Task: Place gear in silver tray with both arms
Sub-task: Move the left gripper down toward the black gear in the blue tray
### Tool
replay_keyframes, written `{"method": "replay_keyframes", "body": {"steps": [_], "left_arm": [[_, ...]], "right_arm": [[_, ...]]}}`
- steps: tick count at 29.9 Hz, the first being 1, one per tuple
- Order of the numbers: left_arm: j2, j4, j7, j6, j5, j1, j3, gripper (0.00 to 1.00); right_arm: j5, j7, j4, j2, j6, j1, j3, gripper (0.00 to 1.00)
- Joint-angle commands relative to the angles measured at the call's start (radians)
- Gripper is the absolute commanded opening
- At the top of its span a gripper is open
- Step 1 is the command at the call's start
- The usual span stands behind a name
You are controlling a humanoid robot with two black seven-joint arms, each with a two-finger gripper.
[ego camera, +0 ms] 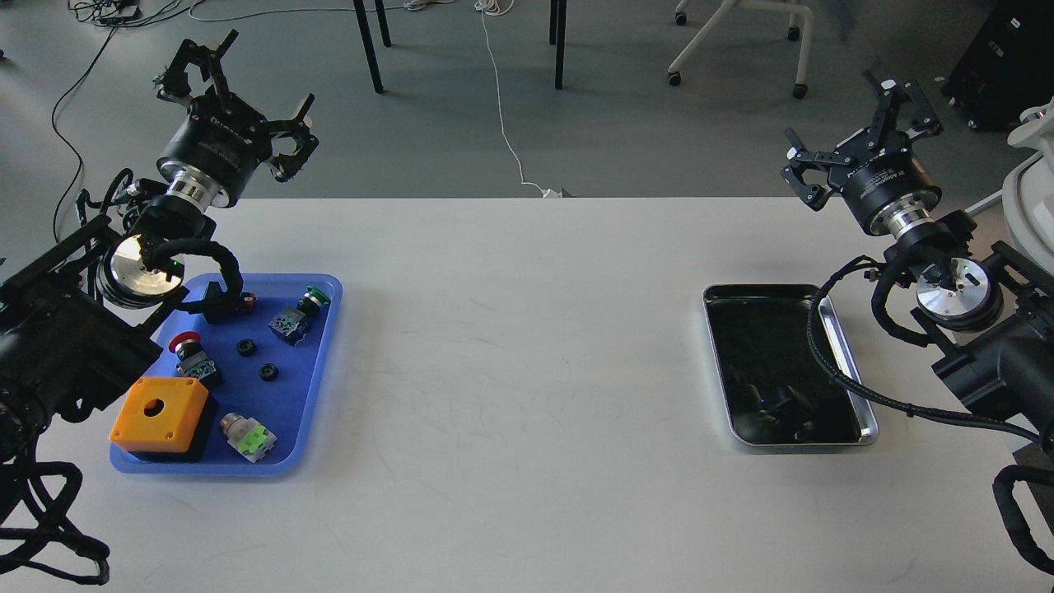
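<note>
Nearest us, orange plastic box with round hole [159, 414] in blue plastic tray [323, 350] | our left gripper [235, 91] jaws spread, empty | our right gripper [865, 123] likewise | small black ring gears [245, 347] in blue tray: likely light, rigid; pinch the rim | shiny rectangular silver tray [866, 424] far right, holding no parts.

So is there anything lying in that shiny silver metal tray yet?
No, the shiny silver metal tray shows only a dark reflective bottom, while the small parts all sit in the blue plastic tray.
</note>
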Motion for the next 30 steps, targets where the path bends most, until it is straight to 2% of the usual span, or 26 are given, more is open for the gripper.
{"method": "replay_keyframes", "body": {"steps": [1,9,12,15,18,25,30], "left_arm": [[0.0,-0.001,-0.002,0.0,0.0,0.002,0.0,0.99],[0.011,-0.001,0.002,0.0,0.0,0.002,0.0,0.99],[0.034,-0.018,0.017,0.0,0.005,0.008,0.022,0.99],[0.12,-0.108,0.011,0.0,0.005,0.023,0.09,0.99],[0.242,-0.255,0.006,0.0,0.021,0.031,0.134,0.99],[0.425,-0.41,-0.002,0.0,0.328,0.042,0.135,0.98],[0.468,-0.438,-0.005,0.0,0.711,0.048,0.131,0.98]], "right_arm": [[0.0,0.001,0.0,0.001,0.0,0.0,0.0,1.0],[0.0,0.003,0.0,-0.008,0.0,0.005,0.003,1.0],[0.0,0.003,0.0,-0.012,0.0,0.009,0.003,1.0],[0.0,0.001,-0.001,-0.026,0.0,0.009,0.002,1.0],[0.0,0.003,-0.003,-0.052,0.0,0.017,0.002,1.0],[0.0,0.003,0.0,-0.085,0.0,0.031,-0.004,1.0],[0.0,0.003,0.0,-0.088,0.0,0.029,-0.004,1.0]]}}
